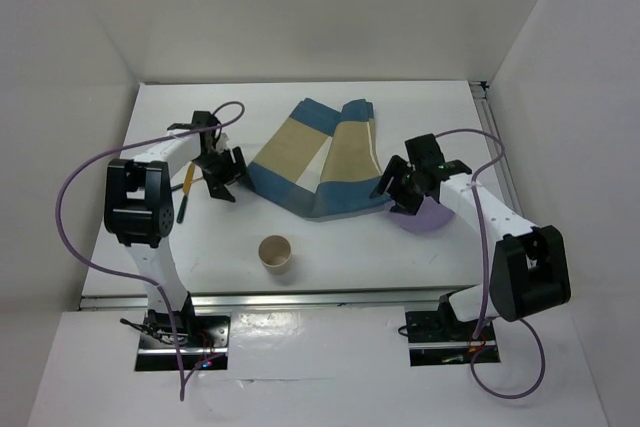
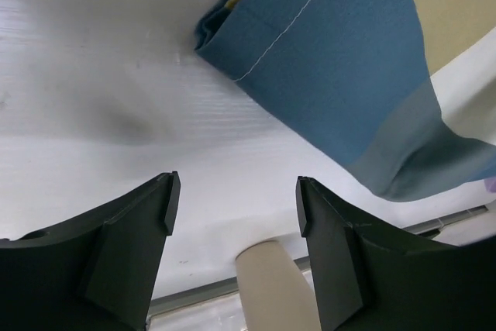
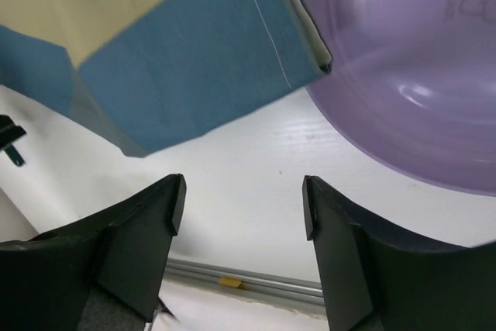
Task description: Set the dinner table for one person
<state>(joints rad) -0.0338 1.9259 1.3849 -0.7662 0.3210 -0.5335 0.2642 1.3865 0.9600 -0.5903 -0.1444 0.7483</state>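
Observation:
The dinner table (image 1: 350, 247) is a white tabletop with metal rail edges. A blue-and-tan striped placemat (image 1: 320, 162) lies crumpled and partly folded at its middle. My left gripper (image 1: 222, 169) is open and empty just left of the placemat's left corner (image 2: 333, 60). A tan paper cup (image 1: 275, 254) stands upright near the front edge and shows between the left jaws (image 2: 271, 284), farther off. My right gripper (image 1: 400, 185) is open and empty at the placemat's right edge (image 3: 194, 75), above a purple plate (image 1: 428, 217) that also shows in the right wrist view (image 3: 411, 75).
A yellow-handled utensil (image 1: 186, 192) lies on the table beside the left arm. White walls enclose the table at the back and sides. A metal rail (image 3: 256, 281) runs along the front edge.

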